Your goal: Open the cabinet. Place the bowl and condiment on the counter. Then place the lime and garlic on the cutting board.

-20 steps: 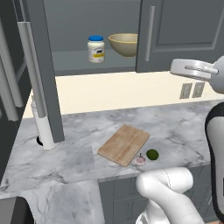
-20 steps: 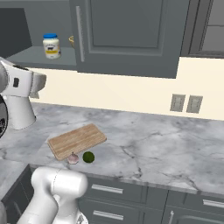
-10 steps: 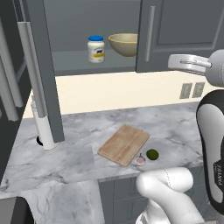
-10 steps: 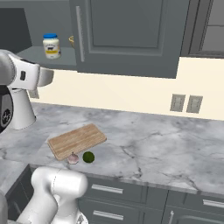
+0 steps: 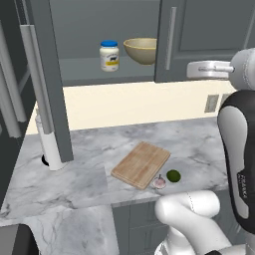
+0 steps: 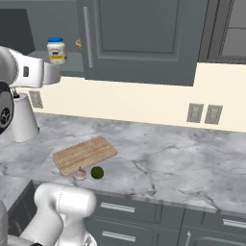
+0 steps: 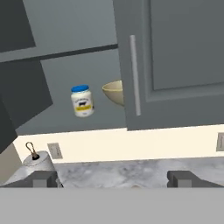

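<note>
Grey cabinet (image 5: pixel 199 40), left door swung open: condiment (image 5: pixel 109 56) w/ bowl (image 5: pixel 140 50) just right of it on the shelf. Below, on marble counter (image 5: pixel 89 149), cutting board (image 5: pixel 141 165), then garlic (image 5: pixel 159 182) & lime (image 5: pixel 173 175) off its edge. Gripper (image 7: pixel 112 179) up high, jaws spread wide, holding nothing.

This is a home kitchen, rendered rather than filmed. A veined marble counter (image 5: pixel 94 149) runs along a cream wall with wall sockets (image 6: pixel 202 114), dark grey drawer fronts (image 6: pixel 139 221) below and a panelled dark grey cabinet (image 6: pixel 139 41) above. A wooden cutting board (image 5: pixel 141 164), a paper towel roll (image 7: pixel 40 162), and a shelved jar (image 5: pixel 109 55) and bowl (image 5: pixel 140 50) confirm it.
</note>
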Controlling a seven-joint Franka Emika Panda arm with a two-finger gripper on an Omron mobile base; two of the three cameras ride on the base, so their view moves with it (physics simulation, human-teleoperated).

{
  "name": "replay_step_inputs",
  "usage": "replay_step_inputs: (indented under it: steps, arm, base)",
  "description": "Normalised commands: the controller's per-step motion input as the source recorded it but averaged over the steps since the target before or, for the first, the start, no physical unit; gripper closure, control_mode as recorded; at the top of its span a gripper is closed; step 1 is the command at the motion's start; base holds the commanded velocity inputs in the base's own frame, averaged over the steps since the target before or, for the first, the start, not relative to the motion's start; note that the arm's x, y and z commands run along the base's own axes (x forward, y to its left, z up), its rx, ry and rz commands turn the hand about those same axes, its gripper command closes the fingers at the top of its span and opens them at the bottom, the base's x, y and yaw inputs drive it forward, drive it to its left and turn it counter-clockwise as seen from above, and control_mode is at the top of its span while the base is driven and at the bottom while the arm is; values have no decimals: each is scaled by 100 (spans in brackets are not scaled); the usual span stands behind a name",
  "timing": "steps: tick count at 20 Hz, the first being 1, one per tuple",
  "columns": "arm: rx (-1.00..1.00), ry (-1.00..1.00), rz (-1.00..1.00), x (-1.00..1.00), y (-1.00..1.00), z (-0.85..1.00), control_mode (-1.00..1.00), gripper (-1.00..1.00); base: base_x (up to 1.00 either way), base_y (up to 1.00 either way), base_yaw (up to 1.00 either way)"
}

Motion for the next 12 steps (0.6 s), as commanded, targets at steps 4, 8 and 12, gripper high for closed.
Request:
replay_step_inputs:
  steps: [4, 8, 12]
  arm:
    - [-2, 3, -5, 22, -12, 0, -100, -100]
    - [0, 0, -9, 32, -22, 0, -100, -100]
    - [0, 0, -10, 42, -18, -1, -100, -100]
  base:
    - [0, 0, 0]
    - [0, 0, 0]
    - [0, 0, 0]
